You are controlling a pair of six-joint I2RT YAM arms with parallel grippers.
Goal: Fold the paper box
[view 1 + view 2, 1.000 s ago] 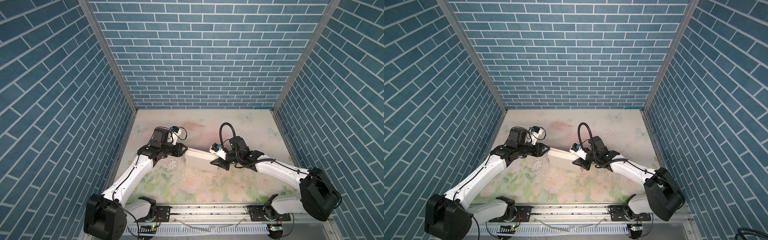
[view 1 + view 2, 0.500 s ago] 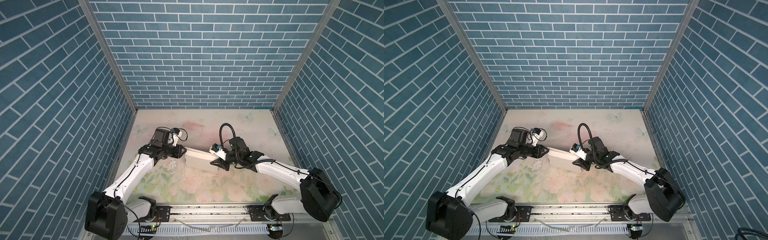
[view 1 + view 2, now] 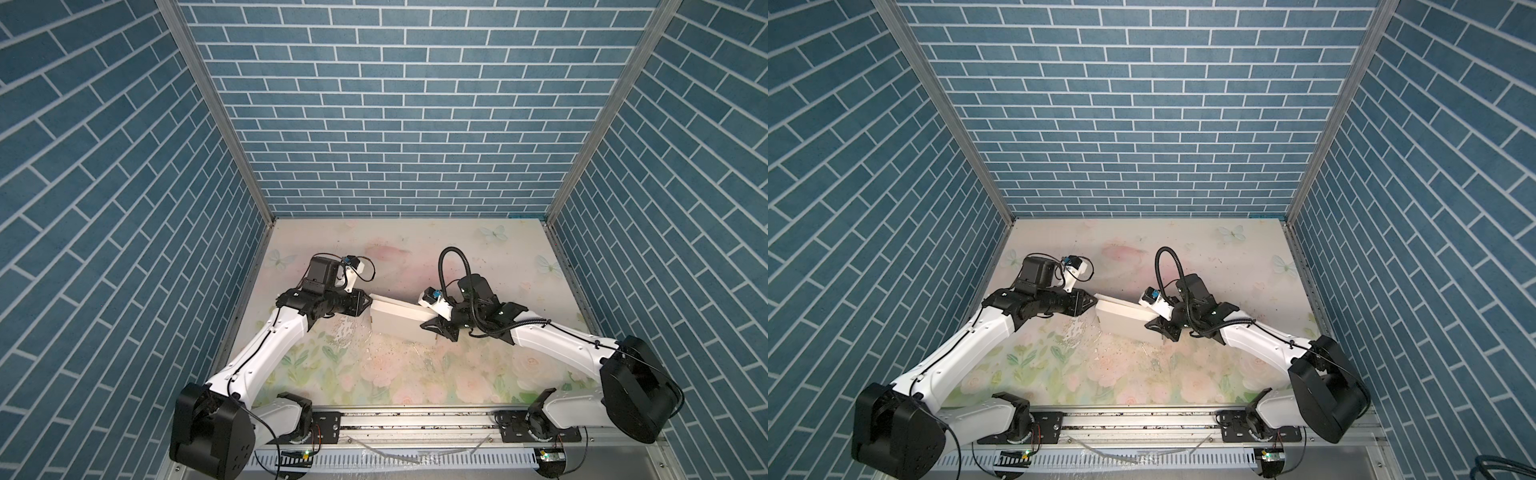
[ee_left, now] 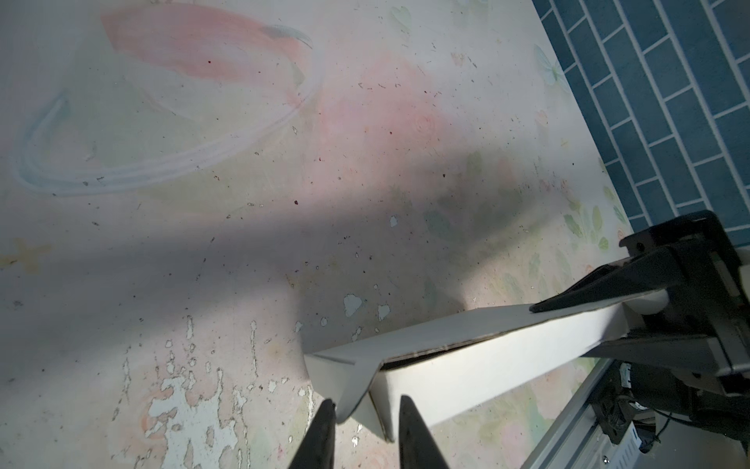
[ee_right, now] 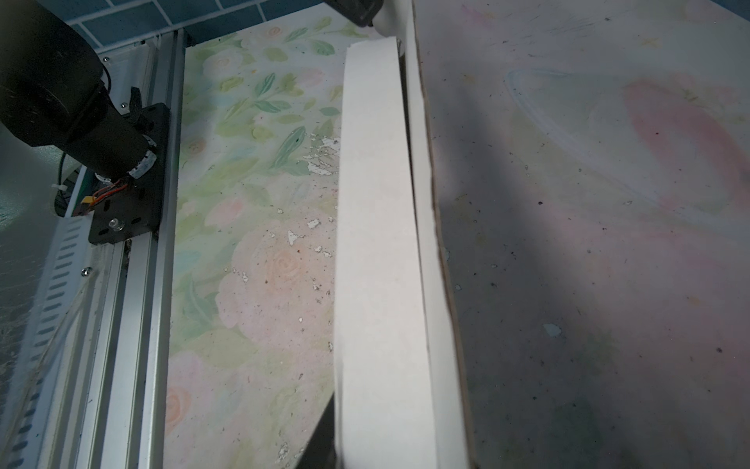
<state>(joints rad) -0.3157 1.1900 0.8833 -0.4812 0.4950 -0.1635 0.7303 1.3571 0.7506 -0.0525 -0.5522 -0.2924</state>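
Note:
The paper box (image 3: 397, 320) (image 3: 1123, 321) is a white shallow carton lifted off the table's middle, between both grippers. My left gripper (image 3: 368, 306) (image 3: 1092, 302) meets its left end. In the left wrist view the left gripper (image 4: 367, 410) pinches that end of the box (image 4: 487, 365), one finger on a drooping corner flap, the other on the side wall. A thin dark gap runs under the lid edge. My right gripper (image 3: 432, 325) (image 3: 1156, 327) is shut on the right end. The right wrist view shows the box (image 5: 377, 243) running away from the jaws, with one dark finger (image 5: 324, 438) visible.
A floral mat (image 3: 415, 374) covers the table, with a worn white patch (image 3: 345, 332) just in front of the box's left end. A metal rail (image 3: 415, 419) with both arm bases runs along the front edge. Blue brick walls (image 3: 395, 124) close in the back and both sides.
The left gripper's jaws have narrowed onto the box's left end. The right arm and the box have stayed where they were.

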